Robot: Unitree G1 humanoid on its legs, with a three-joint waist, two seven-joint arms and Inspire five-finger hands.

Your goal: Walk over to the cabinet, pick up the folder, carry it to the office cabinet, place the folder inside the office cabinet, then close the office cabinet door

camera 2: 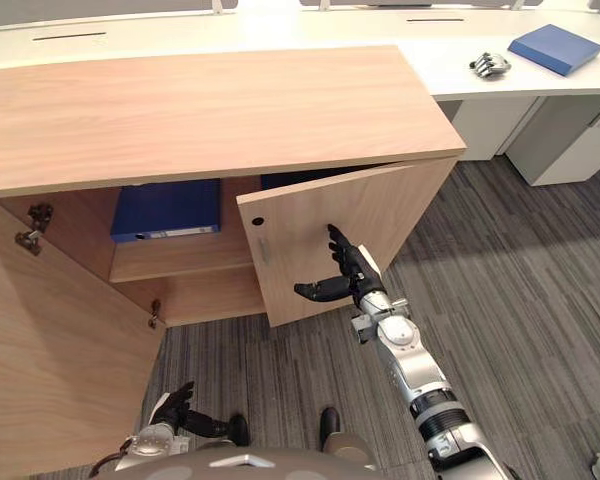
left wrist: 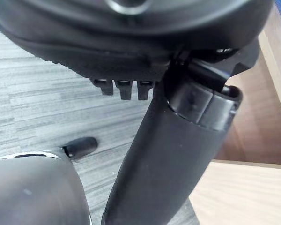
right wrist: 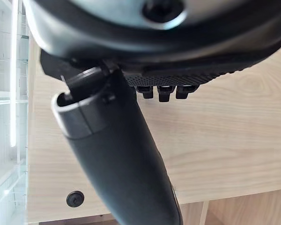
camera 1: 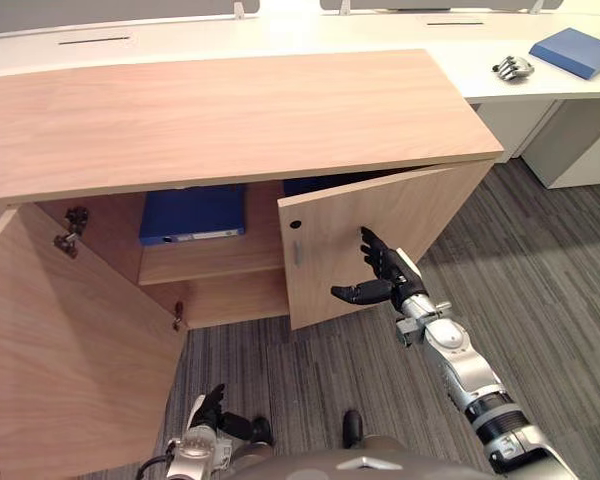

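A blue folder (camera 1: 192,213) lies flat on the shelf inside the low wooden office cabinet (camera 1: 230,120), in its left half. The cabinet's right door (camera 1: 435,205) stands partly ajar. My right hand (camera 1: 385,270) is open, its straight fingers up against the outer face of that door (right wrist: 234,131), thumb out to the side. My left hand (camera 1: 208,412) is held near my body in front of the cabinet, fingers relaxed and holding nothing. The edge of a second dark blue item (camera 1: 320,184) shows behind the right door.
The cabinet's left door (camera 1: 60,350) is swung wide open toward me at the left. A white desk (camera 1: 460,50) runs behind the cabinet, with a blue book (camera 1: 575,50) and a small silvery object (camera 1: 513,68) on it. Grey carpet (camera 1: 550,260) lies to the right.
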